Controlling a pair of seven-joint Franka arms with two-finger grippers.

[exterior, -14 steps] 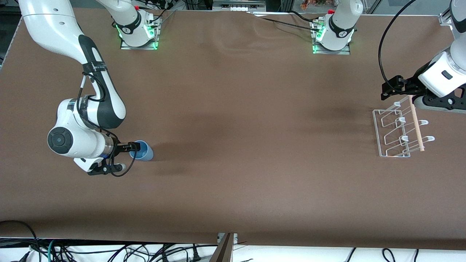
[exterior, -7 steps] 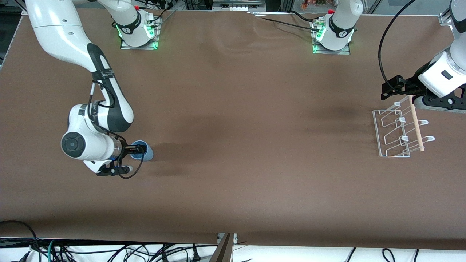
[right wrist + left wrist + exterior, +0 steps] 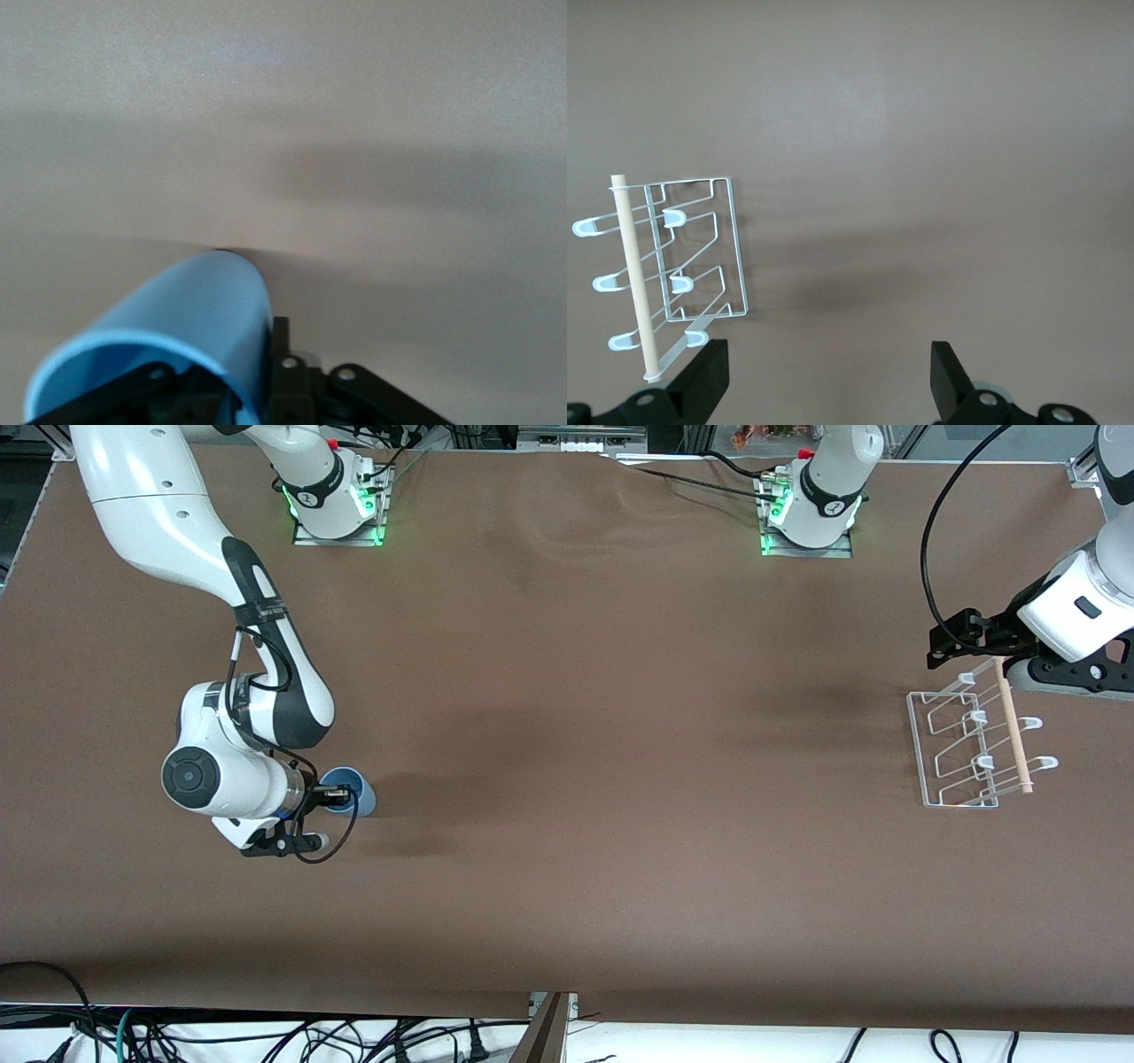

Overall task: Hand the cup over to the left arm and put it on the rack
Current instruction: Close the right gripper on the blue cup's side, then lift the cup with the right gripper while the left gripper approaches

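Note:
The light-blue cup [image 3: 357,797] stands on the brown table toward the right arm's end. My right gripper [image 3: 335,790] is shut on the cup's rim wall, one finger inside and one outside; the right wrist view shows the cup [image 3: 190,314] filling the space at the fingers. The white wire rack [image 3: 961,748] with its wooden dowel [image 3: 1013,726] sits toward the left arm's end. My left gripper [image 3: 944,645] waits open and empty over the table beside the rack, which shows in the left wrist view [image 3: 700,257].
The two arm bases [image 3: 337,509] stand along the table's edge farthest from the front camera. A black cable [image 3: 930,540] loops above the left arm. Brown cloth [image 3: 602,779] covers the table between cup and rack.
My right arm has shifted toward the left arm's end, bringing the wrist closer over the cup. The cup has stayed about where it was. The left arm has not moved.

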